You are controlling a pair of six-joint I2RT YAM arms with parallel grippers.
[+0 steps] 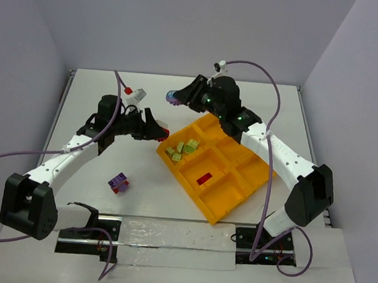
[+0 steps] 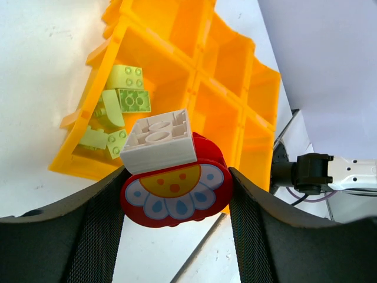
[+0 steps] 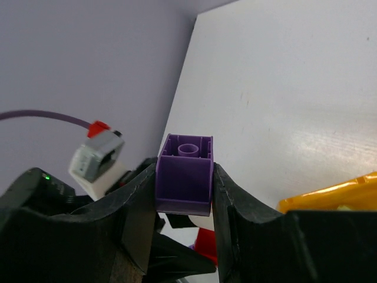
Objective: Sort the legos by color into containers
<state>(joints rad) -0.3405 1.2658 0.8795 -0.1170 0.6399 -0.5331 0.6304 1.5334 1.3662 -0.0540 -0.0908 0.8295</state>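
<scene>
Green legos (image 1: 183, 147) lie in the 10 o'clock box of the tray (image 1: 243, 169), a red lego (image 1: 204, 179) in another. Left jaws pinch a red-and-white brick (image 2: 174, 177), right jaws a purple brick (image 3: 185, 174). One clump (image 1: 118, 183) waits on the tabletop (image 1: 151, 191) at 8 o'clock.

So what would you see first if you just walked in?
The big orange-yellow tray in the middle of the white table, with a heap of yellow-green bricks in its far-left compartment. Then the two arms near that side of it: the left gripper clamps a red flower-painted piece with a white brick on top, and the right gripper pinches a purple brick.
</scene>
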